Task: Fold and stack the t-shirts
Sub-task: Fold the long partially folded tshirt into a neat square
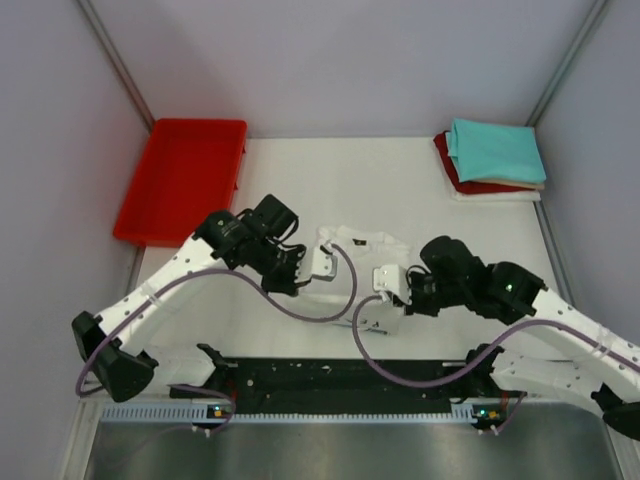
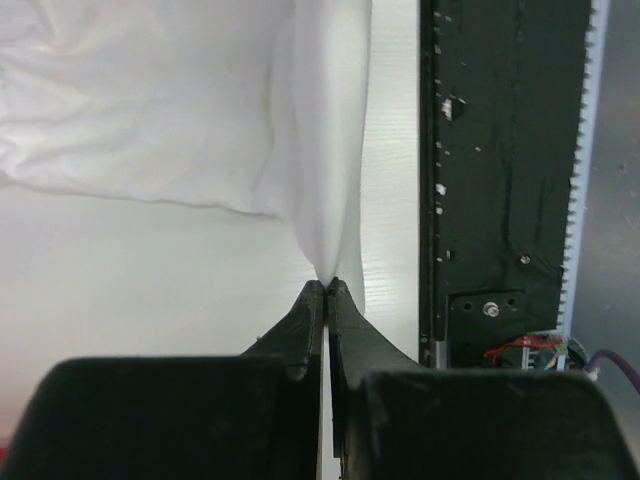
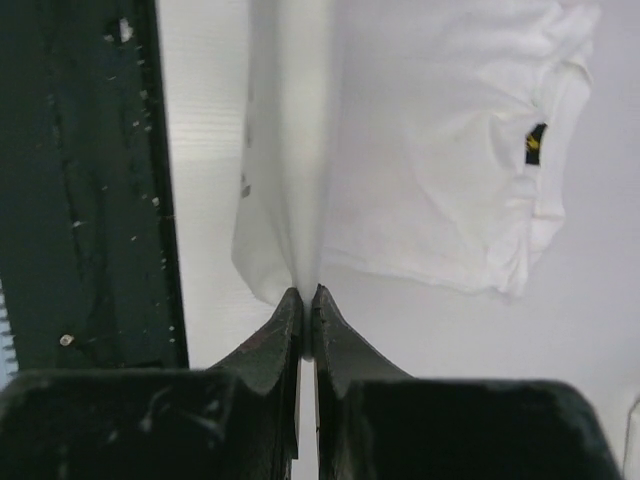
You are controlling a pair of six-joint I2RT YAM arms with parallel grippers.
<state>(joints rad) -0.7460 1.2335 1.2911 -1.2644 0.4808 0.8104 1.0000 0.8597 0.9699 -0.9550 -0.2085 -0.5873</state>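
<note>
A white t-shirt (image 1: 366, 243) is held up over the middle of the table between my two grippers. My left gripper (image 1: 318, 266) is shut on a fold of its white cloth (image 2: 320, 150), which hangs taut from the fingertips (image 2: 328, 286). My right gripper (image 1: 386, 286) is shut on another fold of the same shirt (image 3: 300, 180), pinched at the fingertips (image 3: 306, 292). The shirt's small dark neck label (image 3: 536, 143) shows in the right wrist view. The flower print is partly hidden. A folded stack stands at the back right: teal (image 1: 495, 150) on top, dark red (image 1: 478, 186) and cream (image 1: 500, 196) beneath.
A red plastic tray (image 1: 180, 180) sits at the back left, partly over the table's edge. A black rail (image 1: 340, 375) runs along the near edge, close to both grippers; it also shows in the left wrist view (image 2: 500, 150) and the right wrist view (image 3: 90, 180). Grey walls enclose the table.
</note>
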